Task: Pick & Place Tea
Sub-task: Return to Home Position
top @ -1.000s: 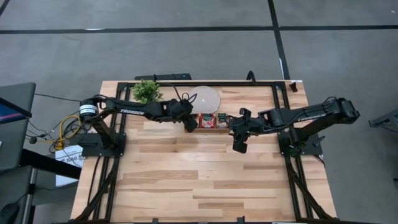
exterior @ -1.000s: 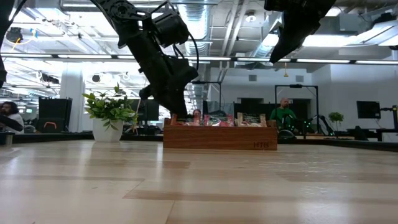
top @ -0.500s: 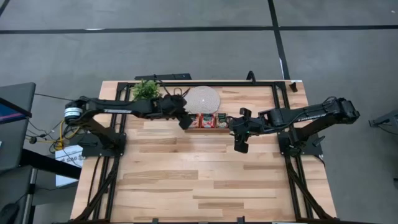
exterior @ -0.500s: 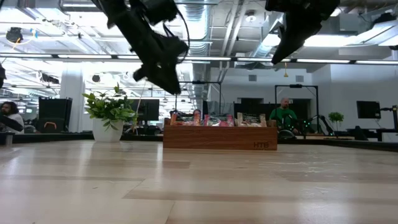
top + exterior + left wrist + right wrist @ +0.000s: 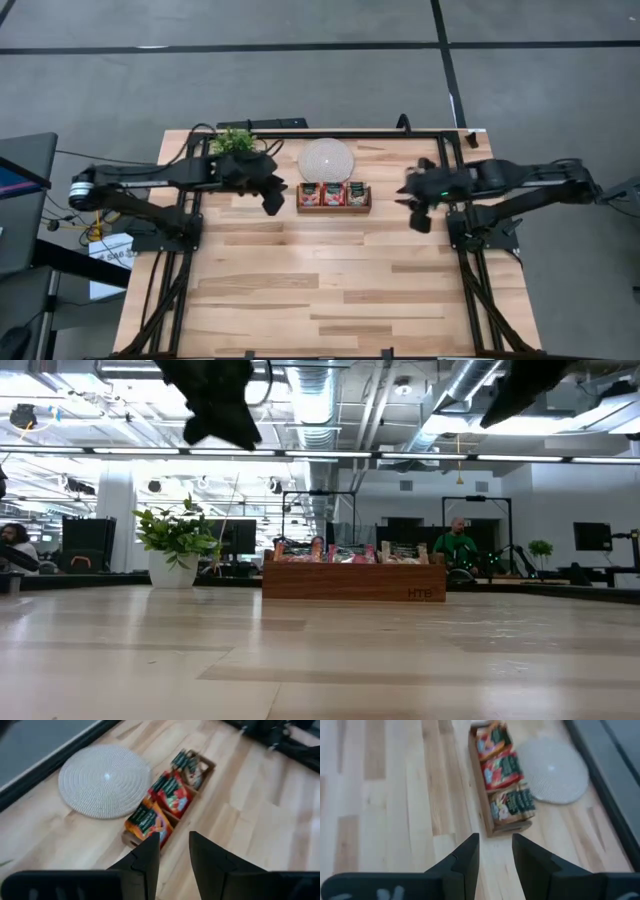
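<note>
- Nearest, at 6 o'clock of the wooden tray: bare boards of the table, no stray sachet visible there from above.
- At 9 o'clock of the tray, the left gripper, raised well off the boards; fingers a narrow gap apart, nothing between.
- Out at 3 to 4 o'clock, well apart from the tray, the right gripper; same narrow gap, empty too.
- In the tray's three sections, the tea sachets, packed on edge with tops standing above the wall. Likely hazard: a low sweep over the tray on the way home, catching those tops, flicking one out or shoving the tray.
- At 12 o'clock, just beside the tray, the round white disc, bare; out of sight behind the tray in the low view.
- At 10 o'clock, the potted plant, just beside the left arm. Possible brush with the leaves on a retreat, pot tipped as a result.
- Hard to make out: the sachet count. Both grippers cut off at the top of the low view, well above the table.
</note>
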`<state>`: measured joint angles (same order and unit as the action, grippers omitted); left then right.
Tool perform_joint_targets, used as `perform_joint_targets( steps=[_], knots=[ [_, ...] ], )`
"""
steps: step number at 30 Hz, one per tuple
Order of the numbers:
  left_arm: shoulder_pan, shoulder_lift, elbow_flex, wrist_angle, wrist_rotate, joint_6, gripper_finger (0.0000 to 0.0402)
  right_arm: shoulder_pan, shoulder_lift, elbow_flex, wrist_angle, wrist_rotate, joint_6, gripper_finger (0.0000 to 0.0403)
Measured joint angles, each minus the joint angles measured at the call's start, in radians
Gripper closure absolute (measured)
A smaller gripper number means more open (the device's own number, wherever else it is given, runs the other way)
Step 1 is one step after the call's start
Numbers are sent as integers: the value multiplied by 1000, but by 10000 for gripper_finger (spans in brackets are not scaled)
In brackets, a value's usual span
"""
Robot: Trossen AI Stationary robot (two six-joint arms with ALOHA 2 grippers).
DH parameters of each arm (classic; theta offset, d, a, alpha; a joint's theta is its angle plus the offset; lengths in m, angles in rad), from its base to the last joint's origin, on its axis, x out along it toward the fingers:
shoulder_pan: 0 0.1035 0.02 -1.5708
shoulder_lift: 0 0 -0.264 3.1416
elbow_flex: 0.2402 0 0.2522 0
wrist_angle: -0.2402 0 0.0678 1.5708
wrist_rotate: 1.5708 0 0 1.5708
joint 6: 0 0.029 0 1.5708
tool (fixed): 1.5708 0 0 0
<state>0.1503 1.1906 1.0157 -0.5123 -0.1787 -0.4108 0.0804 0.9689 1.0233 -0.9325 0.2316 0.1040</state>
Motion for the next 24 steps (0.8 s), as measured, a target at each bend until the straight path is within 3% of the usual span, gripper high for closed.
perform_joint_targets(
  steps=[7, 11, 24],
  knots=[
    [-76, -130, -1, -67, -5, 10, 305, -5, -311, -173, 89, -34, 100, 294],
    [-132, -226, -53, -13, -28, 33, 305, 6, -508, -241, 85, -36, 202, 294],
    [-264, -590, -562, 411, -137, -81, 305, 15, -958, -277, -10, -33, 492, 294]
  ],
)
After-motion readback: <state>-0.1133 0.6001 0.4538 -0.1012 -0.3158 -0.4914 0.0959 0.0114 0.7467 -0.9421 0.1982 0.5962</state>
